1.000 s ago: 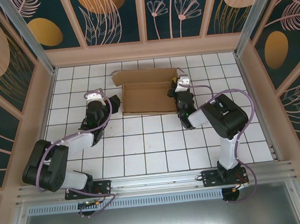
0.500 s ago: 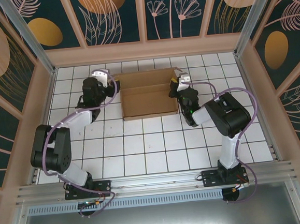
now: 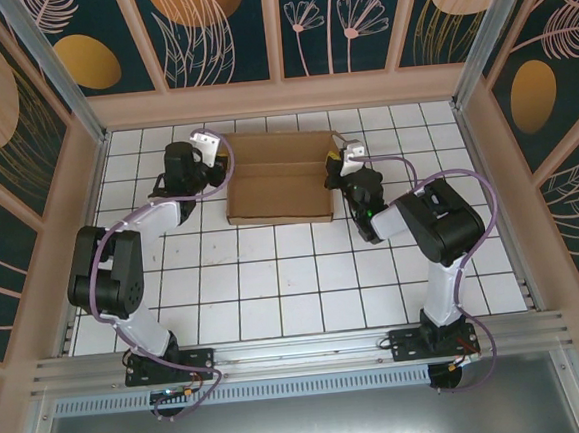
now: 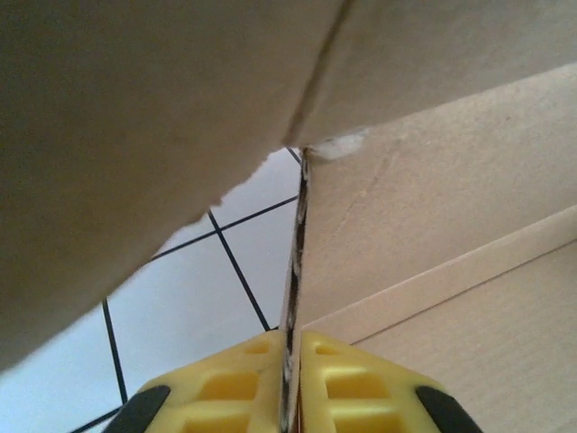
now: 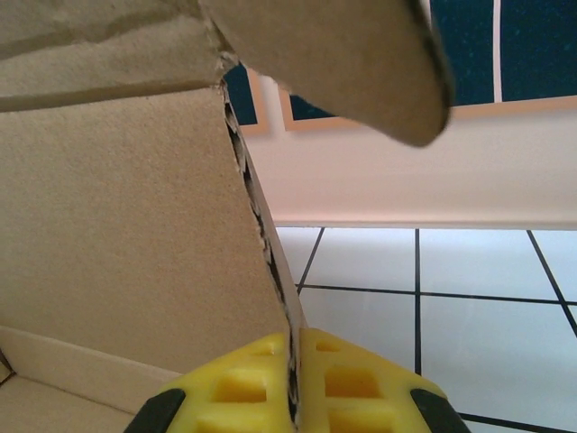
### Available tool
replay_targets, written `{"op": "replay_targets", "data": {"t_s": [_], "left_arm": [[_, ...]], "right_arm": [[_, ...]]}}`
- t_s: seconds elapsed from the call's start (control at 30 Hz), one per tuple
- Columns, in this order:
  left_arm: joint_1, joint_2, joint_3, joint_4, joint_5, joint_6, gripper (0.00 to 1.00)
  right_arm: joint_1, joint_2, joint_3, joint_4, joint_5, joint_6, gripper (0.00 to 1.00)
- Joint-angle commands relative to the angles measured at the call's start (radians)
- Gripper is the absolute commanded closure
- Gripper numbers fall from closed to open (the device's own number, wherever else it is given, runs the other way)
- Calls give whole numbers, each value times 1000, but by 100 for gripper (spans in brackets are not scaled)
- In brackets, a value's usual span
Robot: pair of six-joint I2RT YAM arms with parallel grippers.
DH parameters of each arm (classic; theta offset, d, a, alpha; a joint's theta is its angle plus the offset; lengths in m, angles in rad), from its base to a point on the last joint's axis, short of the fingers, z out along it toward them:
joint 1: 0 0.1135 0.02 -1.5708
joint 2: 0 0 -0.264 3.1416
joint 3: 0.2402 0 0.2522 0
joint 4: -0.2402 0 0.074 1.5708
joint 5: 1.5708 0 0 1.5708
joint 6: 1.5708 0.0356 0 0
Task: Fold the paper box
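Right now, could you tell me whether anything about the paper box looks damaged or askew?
The paper box has rough spots: by the left gripper, the corner where flap meets wall is frayed and whitish; the wall edge pinched by the right gripper is ragged. Nothing else stands out.

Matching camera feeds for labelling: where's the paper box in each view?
Top external: paper box at upper centre of the white tiled table.
Left wrist: its wall rises from the left gripper, which is clamped on the edge; cardboard above and right.
Right wrist: wall pinched in the right gripper; cardboard left and above.
Shared landmark: the table's dark grid lines.
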Motion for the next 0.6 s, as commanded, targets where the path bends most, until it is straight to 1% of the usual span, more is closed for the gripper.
{"op": "replay_targets", "data": {"t_s": [0.0, 0.1, 0.23, 0.3, 0.43, 0.5, 0.57], "left_arm": [[-2, 13, 12, 41, 15, -50, 96], [-5, 5, -30, 126, 21, -135, 100], [-33, -31, -112, 234, -5, -256, 100], [-58, -35, -138, 268, -46, -303, 100], [-116, -33, -194, 311, -151, -349, 100], [-121, -30, -233, 347, -175, -387, 100], [-123, -28, -265, 365, -201, -429, 100]], "right_arm": [[6, -12, 22, 4, -23, 30, 100], [32, -20, 27, -9, 35, 30, 100], [84, 1, 44, 21, 188, 33, 100], [116, 13, 69, 6, 239, 21, 100], [175, 50, 91, 51, 342, -25, 100], [194, 64, 91, 71, 394, -31, 100], [206, 73, 77, 92, 414, -33, 100]]}}
